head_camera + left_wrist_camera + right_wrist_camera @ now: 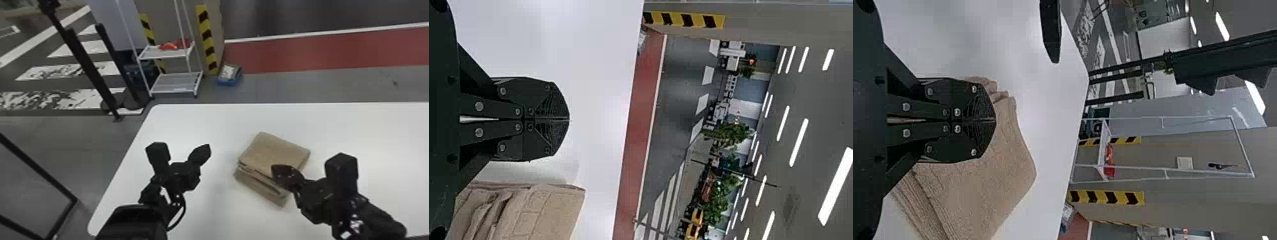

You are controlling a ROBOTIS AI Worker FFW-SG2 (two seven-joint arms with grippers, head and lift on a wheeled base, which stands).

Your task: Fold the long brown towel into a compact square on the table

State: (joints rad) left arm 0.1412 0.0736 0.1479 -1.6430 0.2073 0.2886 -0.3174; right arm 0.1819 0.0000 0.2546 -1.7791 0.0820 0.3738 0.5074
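The brown towel [274, 153] lies on the table as a compact, layered stack, its folded edges facing the robot's side. My left gripper [205, 152] is to the left of the stack, apart from it. Over the towel's near right part is my right gripper [281, 174]; whether it touches the cloth I cannot tell. In the left wrist view, my left gripper [569, 120] is shut with nothing between its fingers, beside the towel [544, 212]. The right wrist view has my right gripper [995, 120] shut in front of the towel [988, 185], covering part of its layers.
The white table [198, 121] extends around the towel, its rounded left edge beyond my left arm. A white shelf rack [175, 83] and a blue bin [229, 75] stand on the floor behind it. The left gripper's finger [1051, 35] appears farther off in the right wrist view.
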